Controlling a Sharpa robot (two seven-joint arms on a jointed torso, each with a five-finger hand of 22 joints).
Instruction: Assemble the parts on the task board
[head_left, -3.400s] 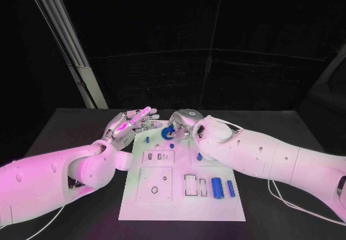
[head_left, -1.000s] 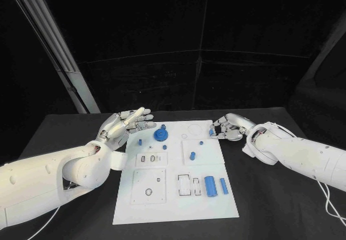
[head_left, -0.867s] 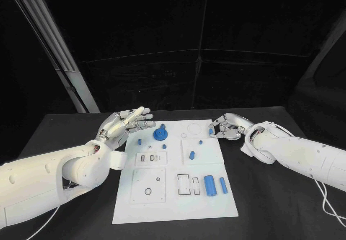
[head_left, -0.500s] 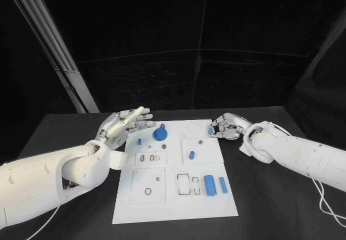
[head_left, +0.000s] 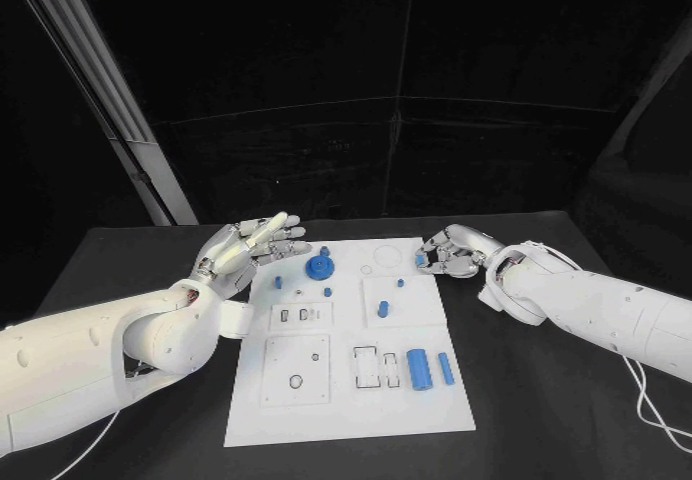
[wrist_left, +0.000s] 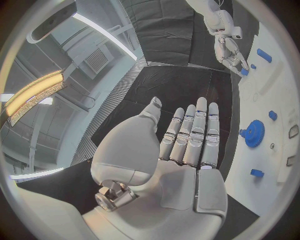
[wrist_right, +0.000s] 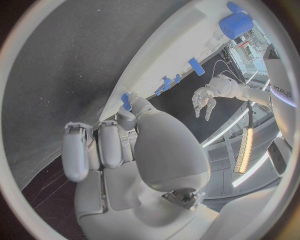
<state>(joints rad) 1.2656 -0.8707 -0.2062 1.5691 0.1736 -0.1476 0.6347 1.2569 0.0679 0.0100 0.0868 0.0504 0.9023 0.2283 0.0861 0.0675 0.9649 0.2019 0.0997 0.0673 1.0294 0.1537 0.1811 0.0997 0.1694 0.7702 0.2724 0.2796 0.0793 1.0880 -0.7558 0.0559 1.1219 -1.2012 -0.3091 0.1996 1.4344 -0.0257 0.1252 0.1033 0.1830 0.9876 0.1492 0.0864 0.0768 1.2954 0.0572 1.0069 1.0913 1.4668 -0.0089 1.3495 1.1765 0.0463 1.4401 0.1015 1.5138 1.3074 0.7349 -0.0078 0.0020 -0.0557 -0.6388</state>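
The white task board (head_left: 320, 400) lies mid-table. On its far part stands a blue gear (head_left: 319, 267), also visible from the left wrist as the gear (wrist_left: 253, 133), with small blue pegs (head_left: 327, 291) near it. Two blue cylinders (head_left: 418, 370) lie on the near right part. My left hand (head_left: 253, 245) hovers beyond the board's far left corner, flat with straight fingers (wrist_left: 200, 130), holding nothing. My right hand (head_left: 459, 252) sits at the board's far right edge with fingers curled around a small blue part (head_left: 420, 262), not yet gripping it, seen from the right wrist as the part (wrist_right: 126, 101).
The board has rectangular and round recesses (head_left: 372, 368) on its near half. Black table (head_left: 562, 420) surrounds the board on all sides. A metal post (head_left: 130, 150) stands beyond the table's far left corner.
My right hand left the gear, which now stands on the board, and moved to the far right edge. Over the last second it crept slightly toward the board. The left hand stayed put.
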